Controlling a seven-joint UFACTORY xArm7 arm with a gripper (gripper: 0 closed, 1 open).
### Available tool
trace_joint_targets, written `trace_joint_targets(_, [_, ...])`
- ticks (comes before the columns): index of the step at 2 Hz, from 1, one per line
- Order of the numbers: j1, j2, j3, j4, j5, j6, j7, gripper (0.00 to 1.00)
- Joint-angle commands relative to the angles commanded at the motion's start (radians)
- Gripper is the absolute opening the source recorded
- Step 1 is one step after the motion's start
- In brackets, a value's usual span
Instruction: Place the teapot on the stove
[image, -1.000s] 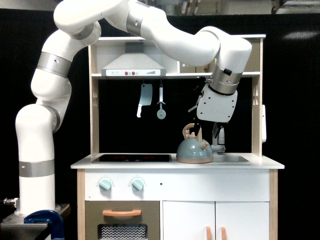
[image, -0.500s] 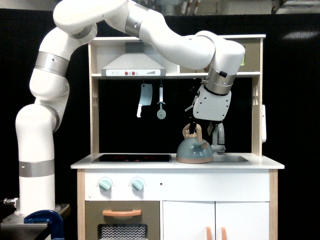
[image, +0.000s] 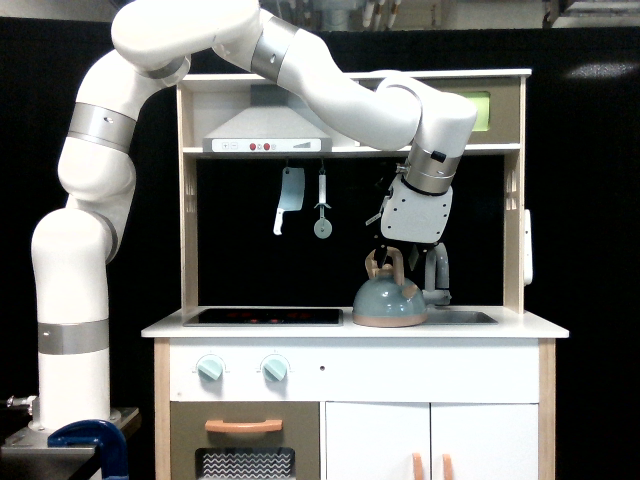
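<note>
Hovering directly above the teapot (image: 389, 302), which sits on the counter just right of the stove (image: 263, 316) in the exterior view, my gripper (image: 384, 252) nears its handle, spread or pressed together I cannot tell.

Teapot (image: 388, 301) on counter (image: 520, 326), between stove (image: 264, 316) at exterior view's left and sink (image: 462, 317) at right; gripper (image: 383, 247) directly above teapot handle

The stove (image: 263, 316) lies bare, with open air above it up to the hanging cleaver (image: 288, 198) and pizza cutter (image: 322, 212). The teapot (image: 389, 298) stands just beside it, hemmed on the exterior view's right by the faucet (image: 436, 273), the gripper (image: 383, 250) directly overhead.
</note>
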Motion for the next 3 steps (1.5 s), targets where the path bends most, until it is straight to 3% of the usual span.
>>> trace_joint_targets(1, [0.0,0.001,0.035,-0.015,0.003,-0.034,0.018,0.0])
trace_joint_targets(2, [-0.025,-0.027,0.044,-0.045,-0.005,-0.028,0.005,0.0])
trace_joint_targets(3, [-0.055,-0.226,0.058,-0.22,-0.024,-0.003,0.011,0.0])
